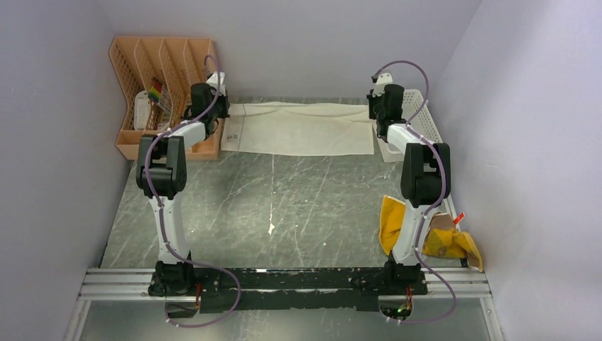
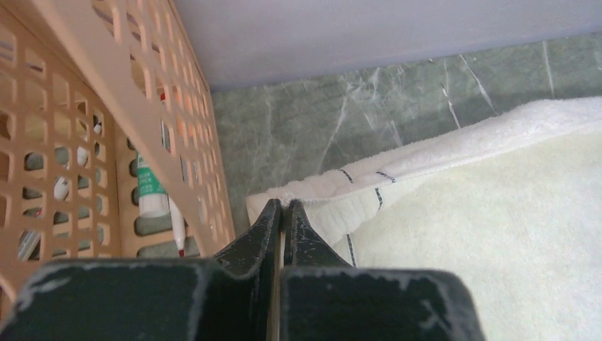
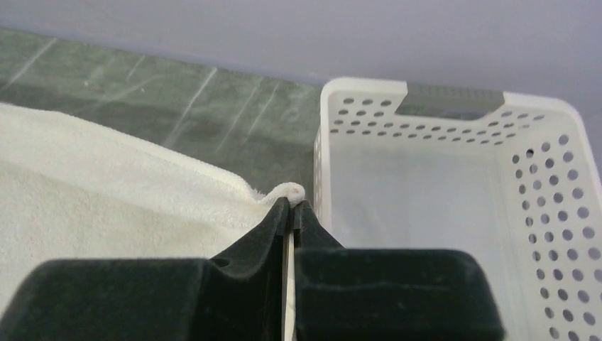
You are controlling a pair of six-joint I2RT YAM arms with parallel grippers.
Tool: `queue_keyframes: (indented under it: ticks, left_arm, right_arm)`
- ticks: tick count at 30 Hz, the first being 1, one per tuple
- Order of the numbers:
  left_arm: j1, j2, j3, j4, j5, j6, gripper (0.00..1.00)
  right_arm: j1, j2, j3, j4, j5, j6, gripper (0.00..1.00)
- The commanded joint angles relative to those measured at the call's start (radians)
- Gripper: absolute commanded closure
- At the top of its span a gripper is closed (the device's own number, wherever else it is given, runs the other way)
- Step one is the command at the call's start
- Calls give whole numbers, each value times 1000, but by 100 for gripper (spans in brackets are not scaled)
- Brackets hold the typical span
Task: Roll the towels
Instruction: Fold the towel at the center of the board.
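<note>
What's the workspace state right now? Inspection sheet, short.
Surface: grey-green marbled table, scuffed, a few white specks.
Job's things: cream-white towel spread flat at the far edge, not rolled; mustard-yellow towel crumpled by the right arm's base.
Clutter: orange file rack far left, holding small items; white mesh basket far right, beside the towel.
Grippers: left hand shut on the cream-white towel's left corner; right hand shut on its right corner.
Cables: purple cables loop along both arms and at the bases; none on the towels.
Surroundings: plain lavender walls on three sides.
</note>
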Motion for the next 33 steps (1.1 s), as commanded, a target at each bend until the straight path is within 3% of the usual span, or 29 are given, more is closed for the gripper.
queue_keyframes:
  ticks: [1, 8, 20, 33]
  left_arm:
    - [6, -96, -83, 52, -21, 10, 93]
    - [6, -153, -209, 50, -36, -2, 93]
    - [6, -175, -282, 26, -34, -21, 93]
    - [75, -188, -300, -3, 3, -100, 93]
  right_arm:
    - [1, -32, -37, -25, 13, -5, 100]
    - [0, -76, -129, -47, -25, 24, 100]
    - [5, -148, -265, -6, -21, 119, 100]
    - [9, -151, -298, -57, 136, 172, 100]
